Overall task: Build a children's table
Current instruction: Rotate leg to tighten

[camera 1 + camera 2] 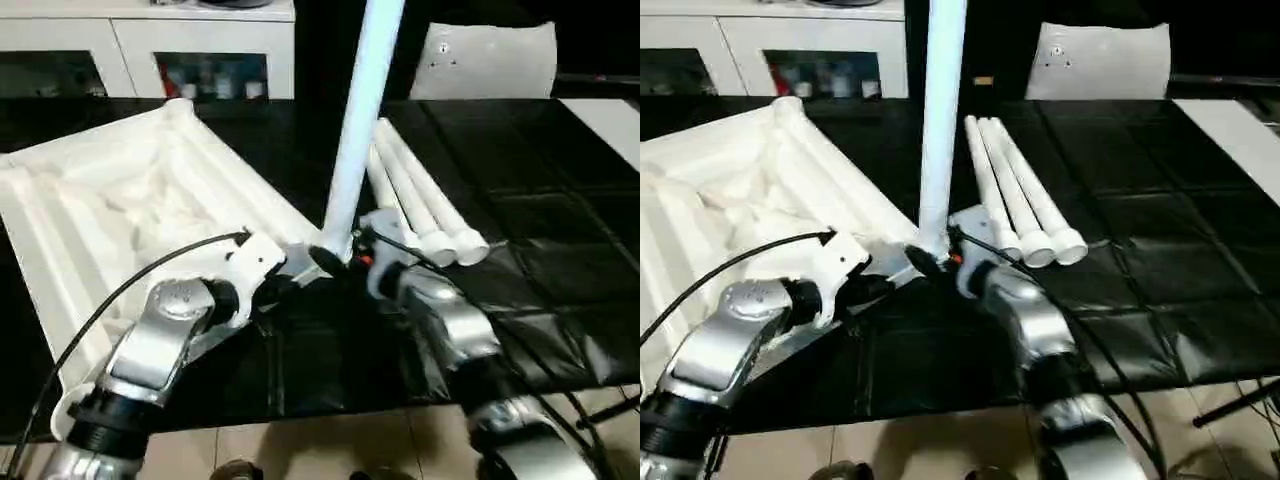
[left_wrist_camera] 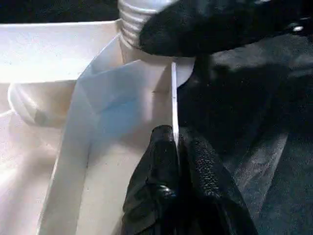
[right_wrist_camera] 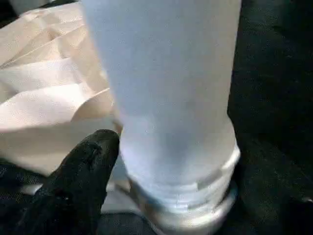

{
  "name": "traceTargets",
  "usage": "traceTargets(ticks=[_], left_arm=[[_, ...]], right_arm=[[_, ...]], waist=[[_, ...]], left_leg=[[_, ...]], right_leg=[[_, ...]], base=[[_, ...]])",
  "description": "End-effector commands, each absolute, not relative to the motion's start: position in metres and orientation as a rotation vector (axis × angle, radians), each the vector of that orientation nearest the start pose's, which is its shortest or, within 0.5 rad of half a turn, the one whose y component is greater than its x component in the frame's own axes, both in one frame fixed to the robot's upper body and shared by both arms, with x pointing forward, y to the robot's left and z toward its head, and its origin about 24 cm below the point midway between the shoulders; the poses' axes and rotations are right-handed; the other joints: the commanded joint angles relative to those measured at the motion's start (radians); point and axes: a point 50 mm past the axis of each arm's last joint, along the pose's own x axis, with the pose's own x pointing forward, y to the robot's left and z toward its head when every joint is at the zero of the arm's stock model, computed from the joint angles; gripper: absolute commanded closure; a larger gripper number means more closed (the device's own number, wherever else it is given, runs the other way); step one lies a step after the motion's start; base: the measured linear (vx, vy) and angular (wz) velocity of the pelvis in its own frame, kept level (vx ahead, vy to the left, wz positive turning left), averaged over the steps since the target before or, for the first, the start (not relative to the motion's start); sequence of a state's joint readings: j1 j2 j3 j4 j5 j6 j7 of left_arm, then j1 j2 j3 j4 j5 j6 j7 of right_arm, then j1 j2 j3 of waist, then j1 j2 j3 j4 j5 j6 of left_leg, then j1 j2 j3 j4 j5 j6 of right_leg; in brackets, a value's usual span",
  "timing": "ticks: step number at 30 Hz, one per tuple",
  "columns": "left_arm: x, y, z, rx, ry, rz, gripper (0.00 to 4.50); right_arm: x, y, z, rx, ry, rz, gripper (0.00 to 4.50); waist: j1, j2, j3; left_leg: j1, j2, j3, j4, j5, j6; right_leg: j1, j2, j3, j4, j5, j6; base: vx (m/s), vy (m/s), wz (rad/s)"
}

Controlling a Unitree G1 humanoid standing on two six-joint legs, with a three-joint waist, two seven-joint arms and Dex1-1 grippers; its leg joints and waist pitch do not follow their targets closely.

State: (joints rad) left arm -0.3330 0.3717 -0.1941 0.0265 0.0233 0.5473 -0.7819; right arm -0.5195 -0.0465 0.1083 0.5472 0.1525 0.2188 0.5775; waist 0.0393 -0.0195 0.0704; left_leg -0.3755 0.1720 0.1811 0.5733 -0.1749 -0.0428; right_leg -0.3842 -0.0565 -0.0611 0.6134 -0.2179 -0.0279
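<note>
One leg (image 1: 362, 120) stands upright in the near corner socket of the upturned tabletop (image 1: 110, 200), left fingers (image 2: 168, 161) pinched on the rim, right fingers (image 3: 80, 171) spread beside its threaded base, so keep it vertical while screwing; three legs (image 1: 425, 200) lie alongside.

Leg: white round table leg (image 3: 166, 93) standing upright, close to the camera
Leg base: ridged threaded end (image 3: 186, 196) at the bottom of the leg
Finger: one black gripper finger (image 3: 78, 181) just beside the leg base
Tabletop: white ribbed tabletop (image 3: 44, 98) behind the finger
Surface: black (image 3: 274, 98)
</note>
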Motion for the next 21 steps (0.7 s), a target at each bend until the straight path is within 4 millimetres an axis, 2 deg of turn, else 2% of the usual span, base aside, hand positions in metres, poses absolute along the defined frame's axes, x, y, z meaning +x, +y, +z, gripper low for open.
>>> traceTargets(ticks=[1,5,7,8,9,13,14,15,16,17,18,21], left_arm=[[0.297,0.141,0.079,0.389,0.353,-0.887,4.50],[0.299,0.145,0.081,0.423,0.355,-0.998,4.50],[0.297,0.150,0.082,0.469,0.363,-1.085,4.50],[0.296,0.152,0.081,0.490,0.378,-1.129,4.50],[0.296,0.152,0.081,0.491,0.379,-1.130,4.50],[0.289,0.155,0.078,0.535,0.418,-1.273,4.50],[0.287,0.156,0.077,0.549,0.430,-1.306,4.50],[0.285,0.158,0.076,0.578,0.453,-1.358,4.50],[0.283,0.159,0.075,0.602,0.465,-1.392,4.50],[0.282,0.159,0.075,0.609,0.469,-1.410,4.50],[0.282,0.159,0.076,0.627,0.476,-1.442,4.50],[0.282,0.157,0.078,0.638,0.471,-1.477,4.50]], right_arm=[[0.318,-0.076,0.040,0.068,0.294,0.855,0.36],[0.303,-0.099,0.046,-0.041,0.287,1.005,0.03],[0.298,-0.117,0.052,-0.069,0.273,1.083,0.03],[0.297,-0.123,0.056,-0.075,0.268,1.104,0.03],[0.297,-0.123,0.056,-0.075,0.268,1.105,0.03],[0.295,-0.136,0.063,-0.098,0.279,1.196,0.03],[0.295,-0.139,0.063,-0.116,0.288,1.213,0.03],[0.295,-0.143,0.063,-0.160,0.308,1.241,0.03],[0.294,-0.146,0.064,-0.187,0.323,1.263,0.03],[0.295,-0.146,0.064,-0.194,0.327,1.273,0.03],[0.294,-0.147,0.067,-0.208,0.326,1.317,0.03],[0.292,-0.145,0.068,-0.233,0.341,1.385,0.03]], waist=[[0.003,0.015,-0.058],[0.014,0.017,-0.058],[0.023,0.025,-0.059],[0.026,0.027,-0.061],[0.026,0.024,-0.063],[0.034,0.025,-0.065],[0.036,0.020,-0.067],[0.045,0.024,-0.067],[0.050,0.020,-0.067],[0.054,0.023,-0.067],[0.055,0.018,-0.067],[0.063,0.020,-0.067]], left_leg=[[0.016,0.063,-0.025,-0.064,-0.142,0.035],[0.017,0.063,-0.026,-0.063,-0.159,0.043],[0.019,0.064,-0.028,-0.062,-0.178,0.045],[0.020,0.066,-0.027,-0.060,-0.165,0.046],[0.019,0.066,-0.026,-0.058,-0.148,0.049],[0.020,0.068,-0.026,-0.056,-0.134,0.060],[0.021,0.069,-0.025,-0.055,-0.131,0.062],[0.022,0.070,-0.025,-0.055,-0.125,0.063],[0.024,0.070,-0.023,-0.054,-0.128,0.061],[0.025,0.070,-0.021,-0.053,-0.130,0.058],[0.023,0.070,-0.021,-0.053,-0.132,0.056],[0.022,0.072,-0.022,-0.054,-0.144,0.047]], right_leg=[[0.042,-0.089,0.059,-0.064,-0.006,-0.219],[0.045,-0.089,0.057,-0.070,-0.043,-0.209],[0.046,-0.091,0.057,-0.074,-0.066,-0.199],[0.045,-0.091,0.057,-0.069,-0.038,-0.209],[0.045,-0.090,0.056,-0.063,0.001,-0.225],[0.046,-0.092,0.054,-0.059,0.023,-0.249],[0.047,-0.093,0.054,-0.059,0.026,-0.251],[0.045,-0.093,0.052,-0.057,0.022,-0.254],[0.043,-0.092,0.051,-0.058,0.016,-0.256],[0.042,-0.092,0.052,-0.056,0.011,-0.258],[0.044,-0.093,0.053,-0.056,0.007,-0.257],[0.044,-0.098,0.052,-0.056,-0.024,-0.252]], base=[[0.000,0.000,0.00],[0.000,0.000,0.00],[0.000,0.000,0.00],[0.000,0.000,0.00],[0.000,0.000,0.00],[0.000,0.000,0.00],[0.000,0.000,0.00],[0.000,0.000,0.00],[0.000,0.000,0.00],[0.000,0.000,0.00],[0.000,0.000,0.00],[0.000,0.000,0.00]])
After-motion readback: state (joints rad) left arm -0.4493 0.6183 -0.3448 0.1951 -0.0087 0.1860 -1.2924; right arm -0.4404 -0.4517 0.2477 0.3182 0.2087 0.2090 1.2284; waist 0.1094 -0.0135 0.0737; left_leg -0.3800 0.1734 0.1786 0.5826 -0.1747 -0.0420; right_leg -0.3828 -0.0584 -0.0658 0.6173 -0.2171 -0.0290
